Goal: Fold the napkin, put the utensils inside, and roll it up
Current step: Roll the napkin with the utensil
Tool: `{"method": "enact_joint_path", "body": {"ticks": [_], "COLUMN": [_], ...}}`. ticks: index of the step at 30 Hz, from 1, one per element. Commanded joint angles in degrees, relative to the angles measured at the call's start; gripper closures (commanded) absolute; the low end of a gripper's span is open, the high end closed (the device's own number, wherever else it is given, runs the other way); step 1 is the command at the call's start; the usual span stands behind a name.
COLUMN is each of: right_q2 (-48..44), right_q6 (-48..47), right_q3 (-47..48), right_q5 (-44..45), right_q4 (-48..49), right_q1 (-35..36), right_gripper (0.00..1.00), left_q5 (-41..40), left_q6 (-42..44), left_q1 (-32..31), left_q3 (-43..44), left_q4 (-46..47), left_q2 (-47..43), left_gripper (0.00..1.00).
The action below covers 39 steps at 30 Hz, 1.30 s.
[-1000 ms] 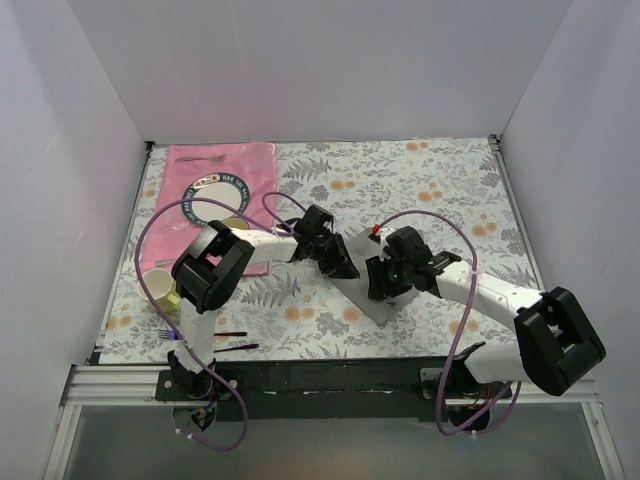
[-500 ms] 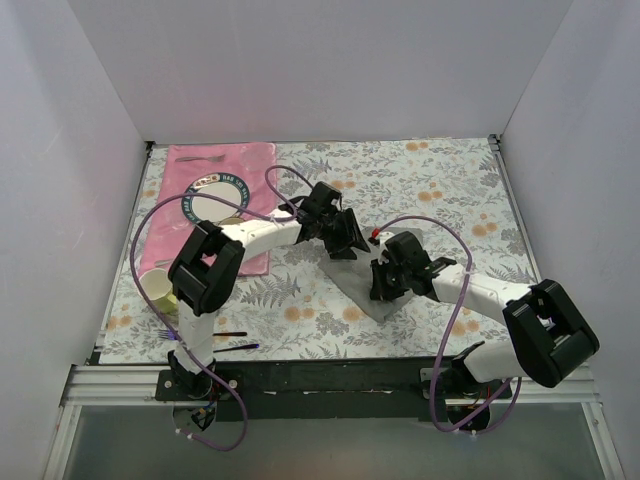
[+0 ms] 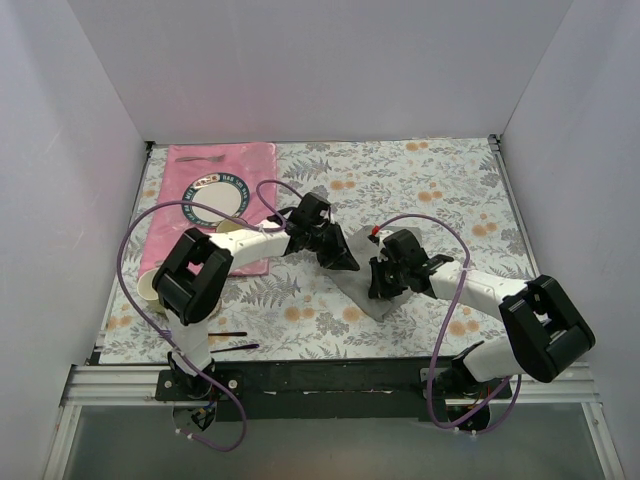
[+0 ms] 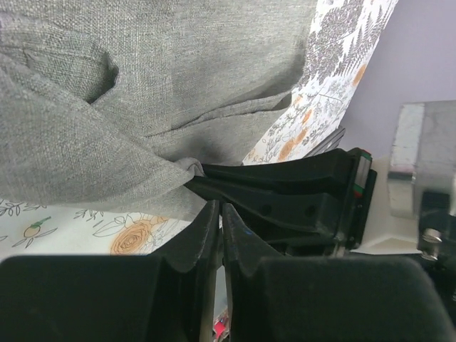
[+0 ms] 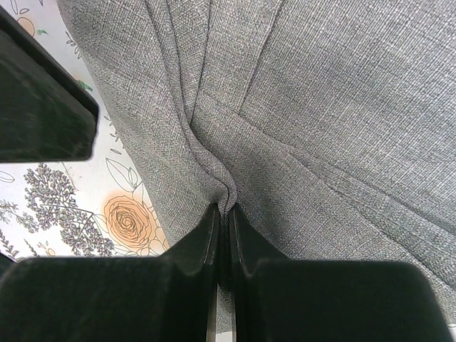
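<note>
Napkin (image 5: 320, 107) crease clamped in R gripper (image 5: 222, 209), L gripper (image 4: 219, 206) closed up alongside.

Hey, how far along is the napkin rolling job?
Done: nothing finished; the grey napkin lies creased and unrolled. In hand: the right gripper pinches a fold, and the left gripper is shut at its edge. Left: finish folding, add utensils, roll.

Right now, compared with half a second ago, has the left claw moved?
Yes. The left claw has moved upward, with hardly any shift across the table.
</note>
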Motion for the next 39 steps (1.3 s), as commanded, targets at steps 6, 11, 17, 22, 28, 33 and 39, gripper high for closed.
{"method": "enact_joint_path", "body": {"ticks": [6,11,17,22,28,33,39], "right_q2": [2.92,3.09,3.62,1.95,-3.66,-9.56,-5.09], "right_q6": [-1.39,-1.56,-2.09,-4.28,-8.49,-12.11,-13.08], "right_q3": [-1.65,-0.68,0.90,4.32,12.59,8.92,9.25], "right_q5": [4.17,4.26,4.00,4.52,10.92,10.24,17.00], "right_q4": [-4.45,-4.80,-6.21,-11.20,-18.25,-8.59,-8.33], "right_q1": [0.00,0.09,0.00,0.44,2.98,7.38,14.93], "right_gripper": [0.99,0.99,0.99,0.82,0.58,0.39,0.34], "left_q5": [1.38,-1.35,-5.21,-6.89,-6.98,-5.57,-4.34], "left_q6": [-1.33,0.77,5.52,5.79,7.02,7.11,6.58], "left_q1": [-0.64,-0.81,-0.90,-0.90,-0.90,-0.90,-0.82], "left_q3": [-1.09,-0.66,0.40,-0.74,-1.62,-0.13,0.31], "left_q4": [2.09,1.39,0.25,-3.70,-5.29,-6.35,-7.49], "left_q2": [3.53,6.70,11.44,12.15,13.21,14.52,15.32], "left_gripper": [0.98,0.99,0.99,1.00,1.00,1.00,1.00]}}
